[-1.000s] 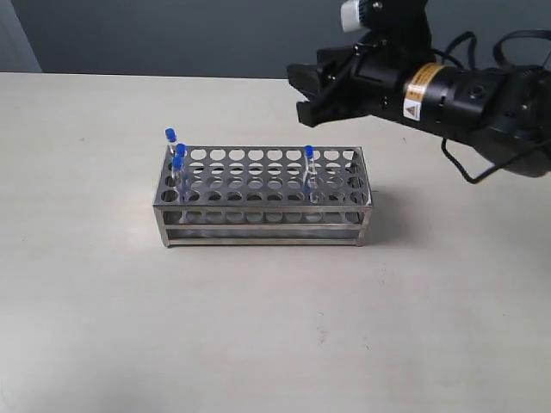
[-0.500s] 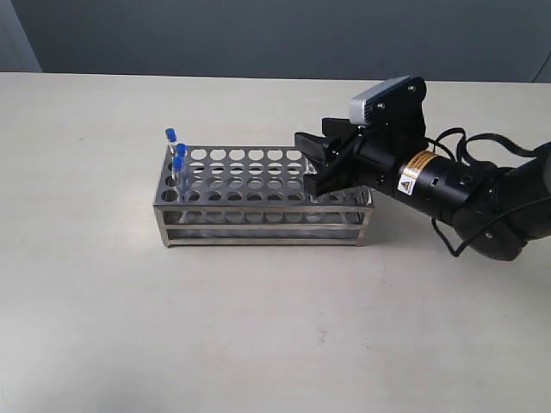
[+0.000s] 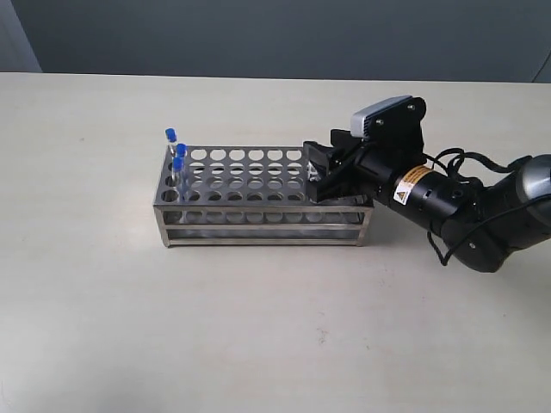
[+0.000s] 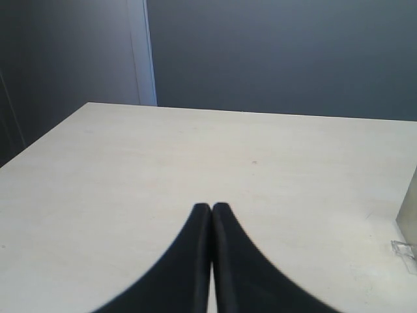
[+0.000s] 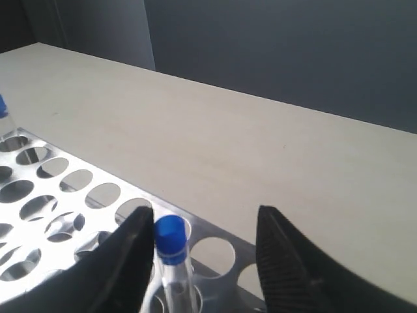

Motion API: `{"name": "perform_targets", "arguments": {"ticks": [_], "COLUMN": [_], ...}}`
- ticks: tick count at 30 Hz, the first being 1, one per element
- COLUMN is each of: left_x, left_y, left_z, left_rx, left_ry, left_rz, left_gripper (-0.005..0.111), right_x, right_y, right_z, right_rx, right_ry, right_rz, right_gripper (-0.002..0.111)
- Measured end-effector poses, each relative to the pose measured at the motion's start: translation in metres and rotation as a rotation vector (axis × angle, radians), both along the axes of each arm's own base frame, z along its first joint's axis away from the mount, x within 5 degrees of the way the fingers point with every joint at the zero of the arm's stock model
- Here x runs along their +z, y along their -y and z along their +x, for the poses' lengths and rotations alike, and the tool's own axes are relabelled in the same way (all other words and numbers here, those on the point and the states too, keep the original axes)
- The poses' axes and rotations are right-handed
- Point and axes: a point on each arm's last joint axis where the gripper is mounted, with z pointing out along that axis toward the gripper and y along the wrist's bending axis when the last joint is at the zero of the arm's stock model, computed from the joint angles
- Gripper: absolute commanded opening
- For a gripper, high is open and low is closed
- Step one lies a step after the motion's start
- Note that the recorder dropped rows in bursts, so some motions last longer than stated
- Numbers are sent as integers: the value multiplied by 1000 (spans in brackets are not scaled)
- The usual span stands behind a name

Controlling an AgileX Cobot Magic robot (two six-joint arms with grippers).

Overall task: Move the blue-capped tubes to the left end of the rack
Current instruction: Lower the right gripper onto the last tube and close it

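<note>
- Fingers [image 5: 127,261] of right gripper [image 5: 202,214]: standing spread apart, holding nothing, straddling lone blue-capped tube [image 5: 174,283] near the right end of rack [image 3: 258,215]; one finger sitting just beside cap [image 5: 171,231], contact impossible to tell.
- Step in hand, as judged: closing on that tube for a lift out of its hole; not yet gripping.
- Doing it well: centring the tube between the pads before closing, since it is sitting off-centre; pinching at the cap or just under it, lightly, the clear wall probably being slippery and breakable; pulling straight up along the hole until clearing the top plate, avoiding scraping the metal rim or dragging the rack.
- Three other blue-capped tubes [image 3: 177,159]: standing upright in holes at the left end, bunched close together; calling for a careful descent there, to avoid knocking neighbours.
- Left gripper [image 4: 212,208]: fingers pressed together on nothing, hovering over table [image 4: 130,163]; not showing in the exterior view.
- Materials and shapes: rack being shiny steel, top plate punched with rows of round holes, sides open-framed; tubes being slim, clear, cylindrical; caps being bright blue and round; table being pale, matte, smooth; fingers being black, smooth, curving to tapered tips.
</note>
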Motion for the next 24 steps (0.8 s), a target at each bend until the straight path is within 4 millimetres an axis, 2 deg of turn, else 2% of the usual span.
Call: {"name": "perform_targets", "arguments": {"ticks": [7, 12, 15, 19, 22, 24], "left_x": [0, 0, 0, 0, 0, 0], "left_y": [0, 0, 0, 0, 0, 0], "left_z": [0, 0, 0, 0, 0, 0], "left_rx": [0, 0, 0, 0, 0, 0], "left_ry": [0, 0, 0, 0, 0, 0], "left_rz": [0, 0, 0, 0, 0, 0], "left_gripper": [0, 0, 0, 0, 0, 0], "right_x": [1, 6, 5, 2, 2, 4], "right_y": [-2, -10, -11, -10, -11, -12], "right_z": [1, 12, 13, 13, 12, 12], "right_rx": [11, 58, 55, 49, 58, 68], "right_ry": [-6, -32, -60, -95, -105, -87], "right_rz": [8, -22, -16, -32, -17, 9], "right_gripper": [48, 47, 34, 29, 0, 0]}}
